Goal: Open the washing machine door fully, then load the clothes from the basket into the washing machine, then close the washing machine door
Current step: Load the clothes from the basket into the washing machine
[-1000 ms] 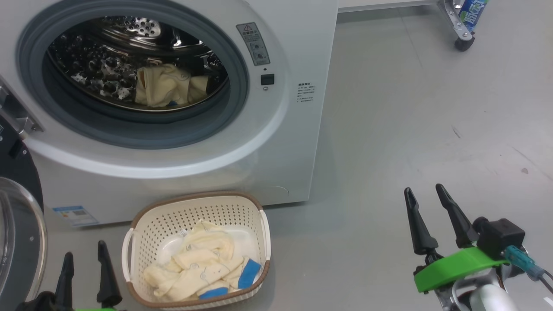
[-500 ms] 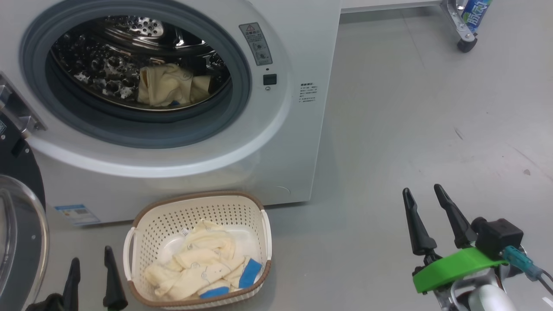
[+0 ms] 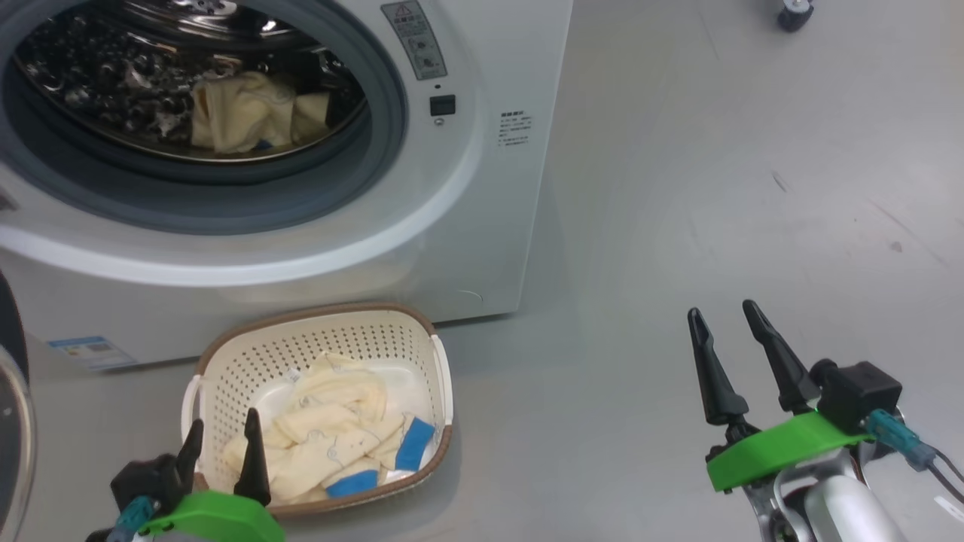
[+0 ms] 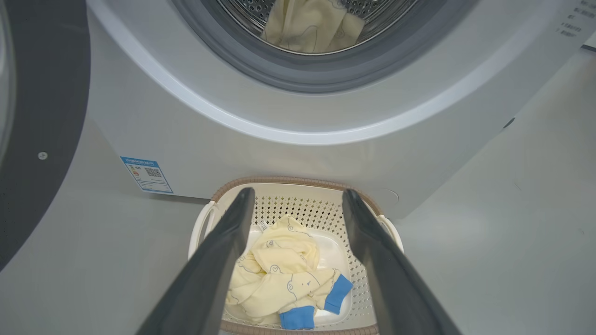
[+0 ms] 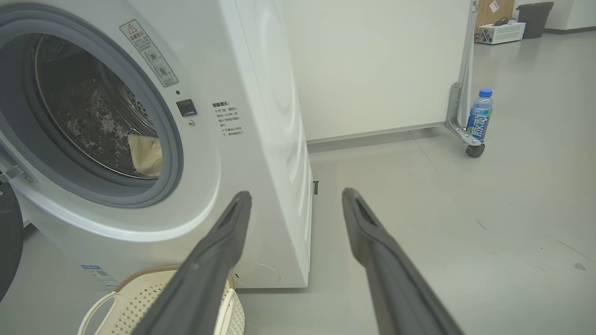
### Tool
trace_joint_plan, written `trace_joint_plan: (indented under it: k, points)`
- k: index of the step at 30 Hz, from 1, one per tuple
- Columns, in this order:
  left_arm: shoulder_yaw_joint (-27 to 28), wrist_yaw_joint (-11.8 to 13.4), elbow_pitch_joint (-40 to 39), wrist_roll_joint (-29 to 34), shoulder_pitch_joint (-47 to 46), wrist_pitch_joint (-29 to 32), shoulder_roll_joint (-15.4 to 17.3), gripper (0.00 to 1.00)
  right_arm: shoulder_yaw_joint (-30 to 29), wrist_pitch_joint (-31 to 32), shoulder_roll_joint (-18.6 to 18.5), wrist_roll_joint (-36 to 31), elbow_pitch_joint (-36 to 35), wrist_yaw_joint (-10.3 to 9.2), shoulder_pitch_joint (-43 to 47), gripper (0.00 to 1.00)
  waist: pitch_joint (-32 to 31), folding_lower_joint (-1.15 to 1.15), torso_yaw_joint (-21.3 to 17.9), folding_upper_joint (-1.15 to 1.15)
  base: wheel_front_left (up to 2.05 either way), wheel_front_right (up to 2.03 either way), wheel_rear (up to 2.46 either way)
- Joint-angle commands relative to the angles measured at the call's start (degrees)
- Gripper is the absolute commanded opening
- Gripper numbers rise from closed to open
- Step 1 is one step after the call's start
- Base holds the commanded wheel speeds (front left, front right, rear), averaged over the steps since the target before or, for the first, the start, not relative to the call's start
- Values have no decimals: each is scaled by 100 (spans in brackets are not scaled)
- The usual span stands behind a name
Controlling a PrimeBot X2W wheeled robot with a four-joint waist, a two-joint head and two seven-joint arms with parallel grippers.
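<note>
- Since 1 second ago, the left gripper (image 3: pixel 224 418), with its 2 long dark fingers, has been brought from beside the small cream perforated plastic basket (image 3: pixel 316 310) to over its near left rim. Its jaws are spread wide and nothing is held. The head camera has also dipped, so the wider shift is not counted as things moving.
- The big white front-loading washing machine (image 3: pixel 452 248) stands just behind the basket, and 1 cream garment (image 3: pixel 233 113) already lies in its steel drum (image 3: pixel 90 75). A load carried too low could be caught on the grey rubber gasket (image 3: pixel 188 203).
- The large round black-rimmed glass door (image 4: pixel 42 93) is swung open at the left, near the left arm, and could be struck during a lift.
- The basket looks light and could be shoved or tipped if a finger catches its rim.
- The crumpled pale cream-yellow clothes (image 3: pixel 331 429) with blue pieces lie inside the basket. Only part may be pinched, so the rest could be left behind or dropped.
- The right gripper (image 3: pixel 721 309) is held well apart over the grey floor (image 3: pixel 678 188), jaws spread and empty.
</note>
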Motion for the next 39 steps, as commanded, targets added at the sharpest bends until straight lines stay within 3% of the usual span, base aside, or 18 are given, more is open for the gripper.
trace_joint_plan:
  k: [1, 23, 31, 39]
  points:
    - [149, -12, 28, 22, -308, 126, 123, 100, 127, -38, -20, 29, -205, 2, -330, 100, 234, 0, -168, 0, 0, 0, 0]
    - [254, 29, 1875, -335, -2085, 1448, 600, 100, 409, -38, 99, 428, -357, 2, -1223, 100, 1885, 0, -993, 0, 0, 0, 0]
    - [257, 156, 2662, -379, -2725, 1954, 826, 100, 618, -38, 100, 634, -420, 2, -1549, 100, 2525, 0, -1190, 0, 0, 0, 0]
    - [339, 322, 3202, -461, -3238, 2079, 1066, 100, 788, -38, 100, 777, -518, 2, -1856, 100, 3142, 0, -1379, 0, 0, 0, 0]
